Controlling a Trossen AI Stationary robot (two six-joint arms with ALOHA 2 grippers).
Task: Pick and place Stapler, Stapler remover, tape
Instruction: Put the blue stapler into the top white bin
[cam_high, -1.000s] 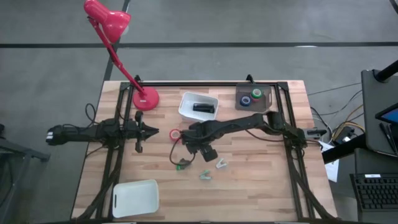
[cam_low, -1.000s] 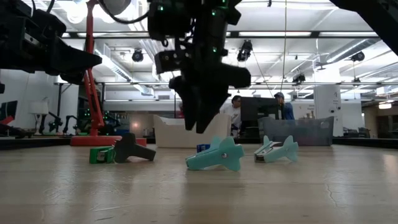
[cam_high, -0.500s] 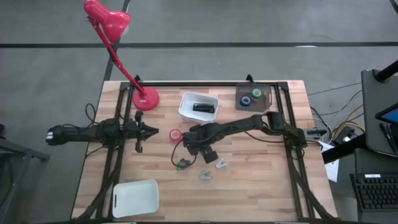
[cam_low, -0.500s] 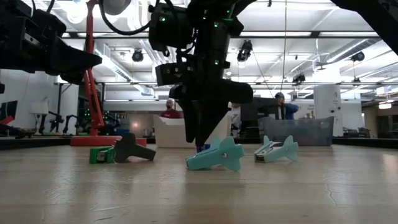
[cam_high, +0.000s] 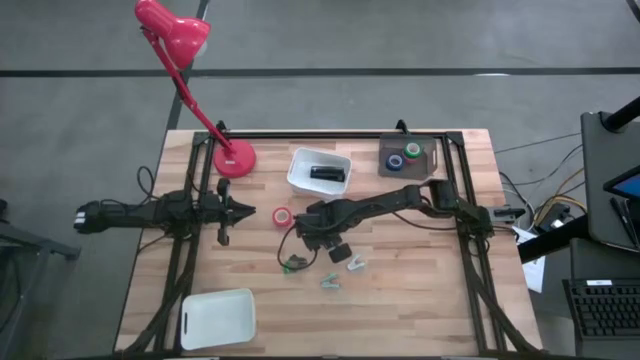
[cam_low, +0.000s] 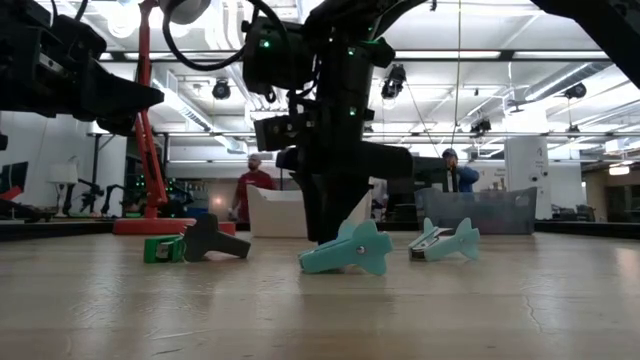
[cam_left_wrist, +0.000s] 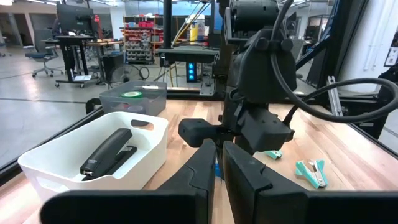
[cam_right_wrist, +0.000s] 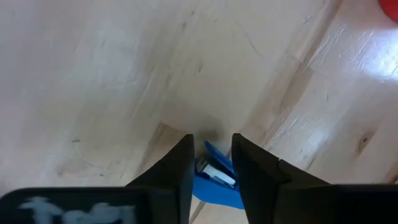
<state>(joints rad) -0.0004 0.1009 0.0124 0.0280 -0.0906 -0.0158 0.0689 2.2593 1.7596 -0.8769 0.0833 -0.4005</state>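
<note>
My right gripper (cam_high: 323, 241) points down at mid table, its tips on the wood (cam_low: 330, 236), closing on a small blue staple remover (cam_right_wrist: 216, 179). The dark stapler (cam_high: 322, 173) lies in the white bin (cam_high: 300, 160). Two teal staple removers (cam_high: 357, 263) (cam_high: 331, 283) and a green-and-black one (cam_high: 293, 264) lie on the table near the gripper. A red tape ring (cam_high: 282, 216) lies flat to its left. Blue tape (cam_high: 396, 161) and green tape (cam_high: 412, 150) sit in the grey tray (cam_high: 384, 168). My left gripper (cam_high: 240, 211) waits shut at the left. My right gripper has the blue staple remover's two sides (cam_right_wrist: 203, 167) between its two fingers, coming from above and pointing steeply down. The remover lies on the table under the fingertips. The fingers hide most of it, so how far back it reaches does not show.
A red desk lamp's base (cam_high: 234, 158) stands at the far left. A white lid (cam_high: 215, 318) lies at the near left corner. A dark frame (cam_high: 300, 133) runs along the table's far and side edges. People stand in the room beyond the table (cam_low: 252, 185).
My right gripper has sunk to the table and its fingers have narrowed from half open onto the blue staple remover, which has stayed in place.
</note>
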